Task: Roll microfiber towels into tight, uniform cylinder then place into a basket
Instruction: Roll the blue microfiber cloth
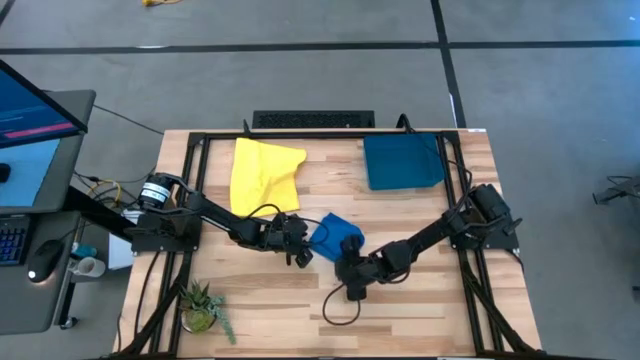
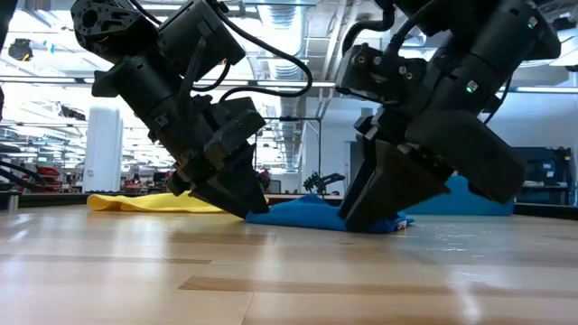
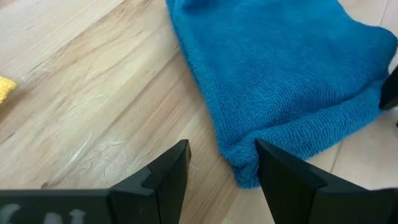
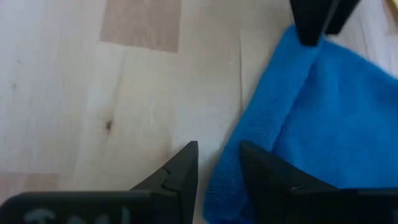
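The blue towel (image 1: 335, 233) lies bunched and folded in the middle of the table. The yellow towel (image 1: 262, 175) lies spread at the far left, apart from both arms. The dark teal basket (image 1: 402, 162) stands at the far right. My left gripper (image 3: 222, 152) is open at the blue towel's left side, slanting down, with the towel's corner (image 3: 244, 167) beside one finger. My right gripper (image 4: 217, 155) is open at the towel's near edge (image 4: 227, 171), one finger on the bare wood and the other over the cloth. My left gripper has one finger (image 3: 273, 168) against the blue towel's corner, which lies flat on the table; I cannot tell whether it touches. My right gripper slants down from the table's right with its fingers on either side of the towel's near edge. One finger (image 4: 264, 168) lies over the cloth; touch cannot be told.
A small potted plant (image 1: 203, 305) stands at the near left corner. A dark keyboard (image 1: 313, 119) lies beyond the far edge, and a monitor (image 1: 35, 140) stands off the left side. Bare wood lies along the near side of the table (image 1: 420, 320).
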Motion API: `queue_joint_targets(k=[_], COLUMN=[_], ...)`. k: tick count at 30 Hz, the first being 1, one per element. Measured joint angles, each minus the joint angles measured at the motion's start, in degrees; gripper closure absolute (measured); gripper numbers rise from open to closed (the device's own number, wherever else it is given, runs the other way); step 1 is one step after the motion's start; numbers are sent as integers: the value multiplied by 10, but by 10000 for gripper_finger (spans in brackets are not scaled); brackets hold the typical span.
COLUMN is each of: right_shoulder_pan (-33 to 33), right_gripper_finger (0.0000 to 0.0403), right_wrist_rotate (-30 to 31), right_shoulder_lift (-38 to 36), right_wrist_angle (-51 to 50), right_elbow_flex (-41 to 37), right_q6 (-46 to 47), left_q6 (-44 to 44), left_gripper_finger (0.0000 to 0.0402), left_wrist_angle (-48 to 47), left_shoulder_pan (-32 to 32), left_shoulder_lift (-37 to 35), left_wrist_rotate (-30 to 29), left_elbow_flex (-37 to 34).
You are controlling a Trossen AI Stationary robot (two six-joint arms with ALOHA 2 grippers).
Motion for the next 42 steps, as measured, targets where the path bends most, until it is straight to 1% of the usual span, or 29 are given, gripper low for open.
queue_joint_targets(k=[5, 14, 20, 24, 39, 42], right_shoulder_pan=[-9, -10, -11, -15, -55, -63], right_gripper_finger=[264, 261, 269, 271, 271, 270], right_wrist_rotate=[-2, -2, 2, 2, 2, -8], right_shoulder_lift=[-1, -1, -27, -33, -30, -30], right_wrist_angle=[-25, -30, -73, -82, -99, -104], right_elbow_flex=[1, 1, -2, -1, -3, -3], right_q6=[30, 32, 44, 48, 65, 76], left_q6=[0, 0, 0, 0, 0, 4], left_gripper_finger=[224, 224, 224, 224, 224, 224], left_wrist_angle=[-1, -1, -1, -3, -4, -4], left_shoulder_pan=[0, 0, 0, 0, 0, 0], left_shoulder_lift=[0, 0, 0, 0, 0, 0], left_wrist_rotate=[0, 0, 0, 0, 0, 0], left_elbow_flex=[0, 0, 0, 0, 0, 0])
